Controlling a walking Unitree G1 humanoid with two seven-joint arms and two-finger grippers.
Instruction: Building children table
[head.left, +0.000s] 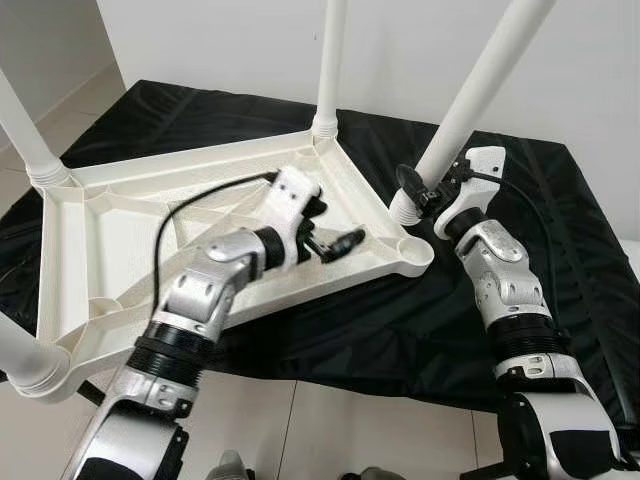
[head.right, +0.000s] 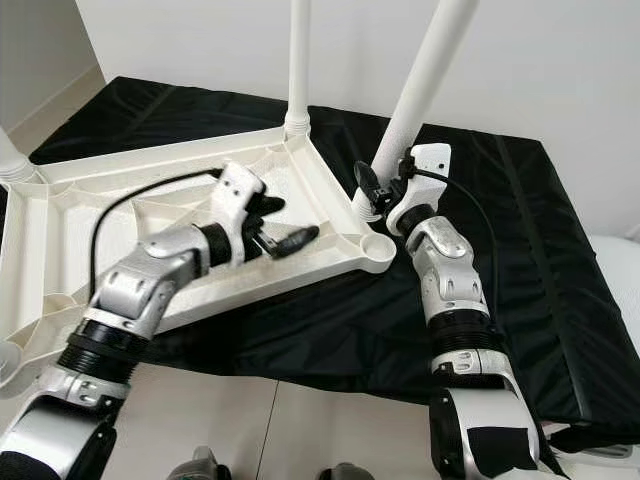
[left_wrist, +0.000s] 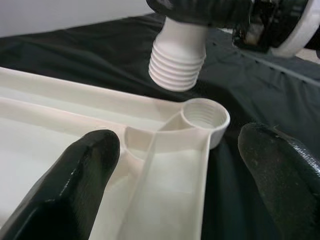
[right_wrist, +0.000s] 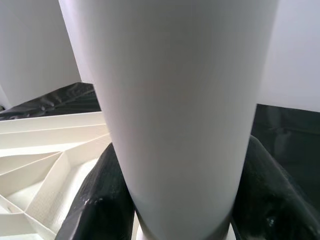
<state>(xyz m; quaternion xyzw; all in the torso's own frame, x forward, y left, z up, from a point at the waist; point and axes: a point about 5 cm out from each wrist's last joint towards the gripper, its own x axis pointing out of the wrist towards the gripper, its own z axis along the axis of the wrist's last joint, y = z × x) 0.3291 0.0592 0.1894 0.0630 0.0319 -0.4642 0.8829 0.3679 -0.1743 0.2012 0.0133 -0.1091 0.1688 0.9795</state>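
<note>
The white plastic tabletop (head.left: 200, 235) lay upside down on a black padded mat (head.left: 560, 250), its ribbed underside facing up. Three white legs were already standing in corner sockets: one at the far corner (head.left: 329, 60), one at the robot's far left (head.left: 25, 130) and one at the near left corner (head.left: 25, 360). The near right corner socket (left_wrist: 204, 112) was open, its inner thread visible.

The right gripper (head.left: 425, 190) clasped the fourth leg (head.left: 480, 80) near its lower end, a black finger (right_wrist: 97, 200) pressed on either side of the tube. The leg leaned away toward the robot's right, and its threaded end (left_wrist: 178, 62) hung just above and beside the open socket, not yet in it.

The left gripper (head.left: 335, 245) hovered over the tabletop's right-hand rim, close to that socket, with its fingers (left_wrist: 75, 180) spread apart and grasping nothing.

No brand, label or writing could be read on the tabletop, the legs or the mat.
</note>
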